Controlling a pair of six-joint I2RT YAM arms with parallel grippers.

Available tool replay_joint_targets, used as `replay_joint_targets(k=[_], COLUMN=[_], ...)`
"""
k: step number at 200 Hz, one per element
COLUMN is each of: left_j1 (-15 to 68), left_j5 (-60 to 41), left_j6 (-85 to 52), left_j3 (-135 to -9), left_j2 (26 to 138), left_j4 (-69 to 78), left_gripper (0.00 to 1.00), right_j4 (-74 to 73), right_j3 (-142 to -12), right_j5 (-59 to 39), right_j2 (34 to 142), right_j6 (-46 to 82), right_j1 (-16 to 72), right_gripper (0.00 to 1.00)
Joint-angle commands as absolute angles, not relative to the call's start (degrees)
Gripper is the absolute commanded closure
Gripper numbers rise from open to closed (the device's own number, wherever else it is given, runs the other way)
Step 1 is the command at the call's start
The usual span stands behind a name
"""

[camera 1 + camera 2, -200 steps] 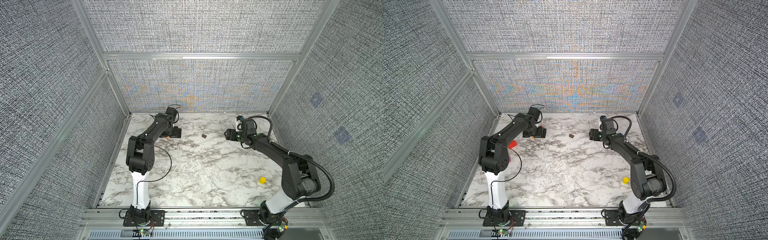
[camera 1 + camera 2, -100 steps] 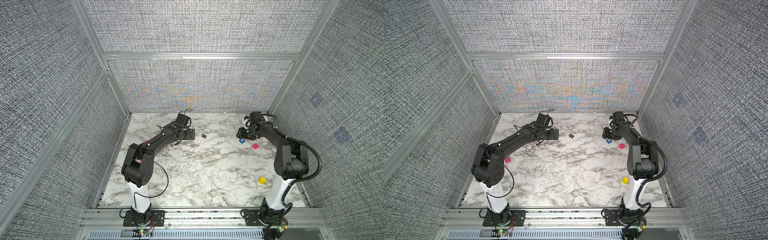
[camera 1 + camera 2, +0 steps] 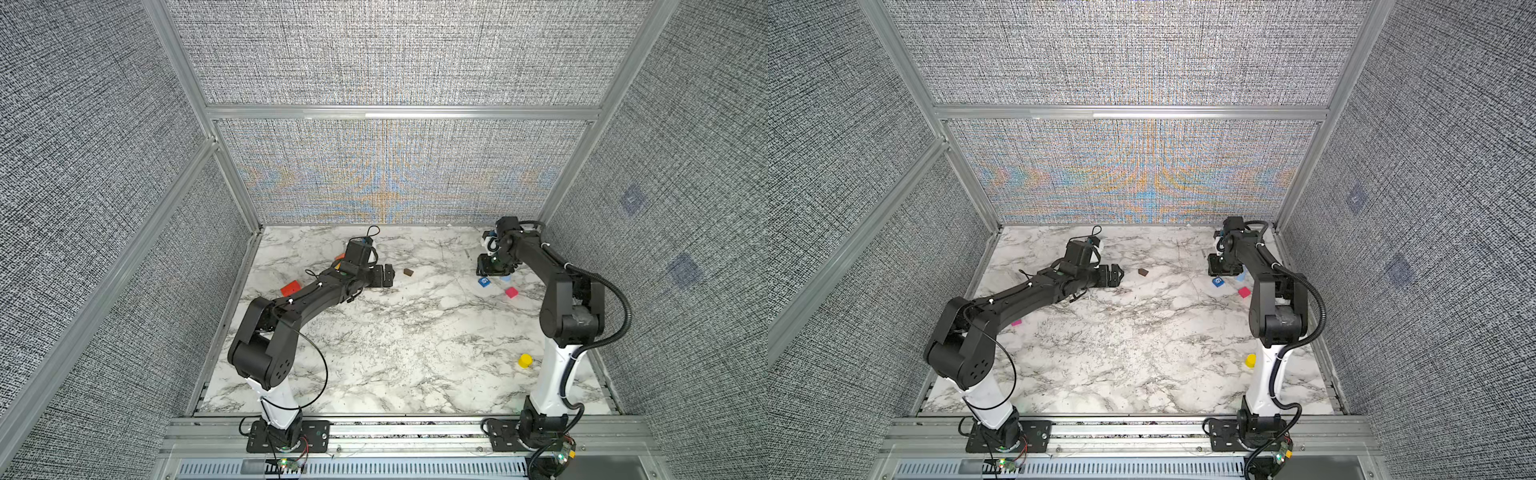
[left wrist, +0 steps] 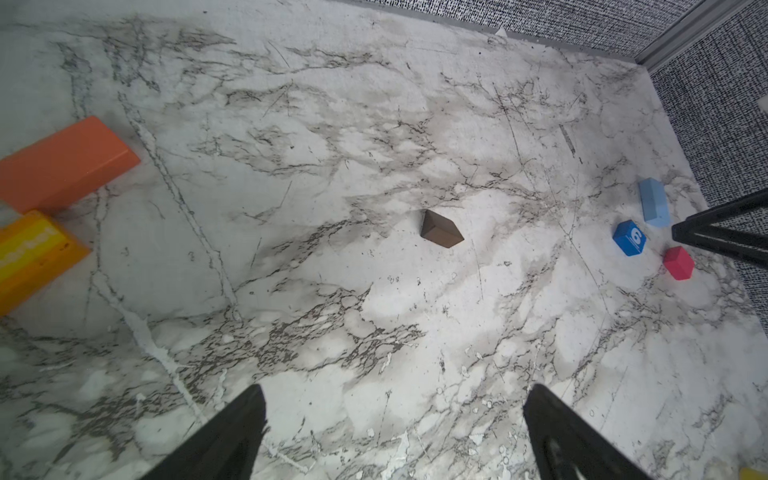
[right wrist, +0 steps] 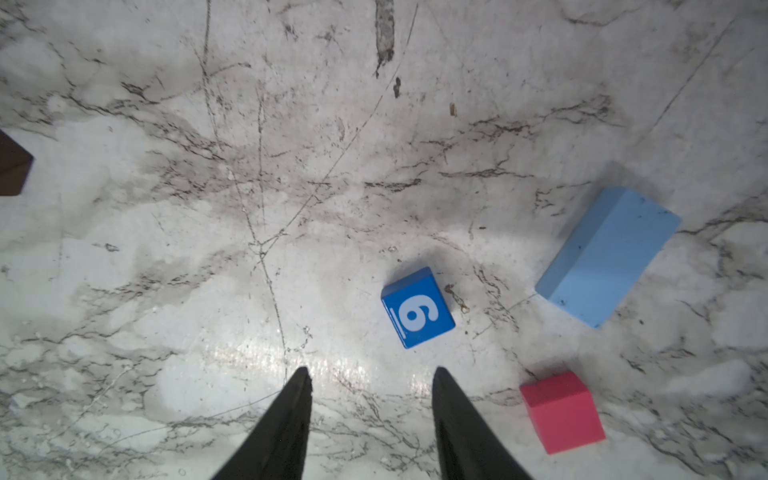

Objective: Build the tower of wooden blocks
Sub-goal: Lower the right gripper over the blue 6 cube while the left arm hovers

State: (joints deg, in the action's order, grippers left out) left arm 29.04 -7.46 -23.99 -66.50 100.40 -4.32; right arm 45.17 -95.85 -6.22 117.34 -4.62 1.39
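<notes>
Plainly, the wood blocks (image 3: 290,287) lay scattered singly on the marble table (image 3: 395,353). A dark brown block (image 4: 441,235) sat near the middle of the far edge, with an orange slab (image 4: 62,166) to its left. Toward the far right corner were a blue cube (image 5: 417,313) printed with a white "6", a light blue slab (image 5: 606,255) and a pink cube (image 5: 561,411). A yellow cylinder (image 3: 525,360) stood by the right edge. The left gripper (image 4: 397,390) gaped wide and empty. The right gripper (image 5: 372,372) stood partly apart, gripping nothing.
</notes>
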Motion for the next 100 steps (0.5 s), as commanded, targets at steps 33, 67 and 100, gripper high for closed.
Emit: replay_joint_targets(k=[33,67,100], left_j1=[29.0,29.0,29.0], left_j5=[-8.36,-8.5,-9.51], left_j6=[-22.79,-22.33,-22.8], left_j3=[-63.01,-61.4,-60.83], left_j2=[98.9,98.71,98.69], left_j4=[2.46,3.9,4.66], left_gripper=[0.01,0.01,0.01], right_j4=[48.05,46.72,46.8], right_j3=[-97.01,-95.14,-95.6], right_j5=[-4.05,-2.33,-1.85], right_j2=[119.35,119.35,120.67], right_j6=[-8.08,-9.29,-9.23], right_j1=[1.6,2.15,2.03], right_gripper=[0.38,0.38,0.38])
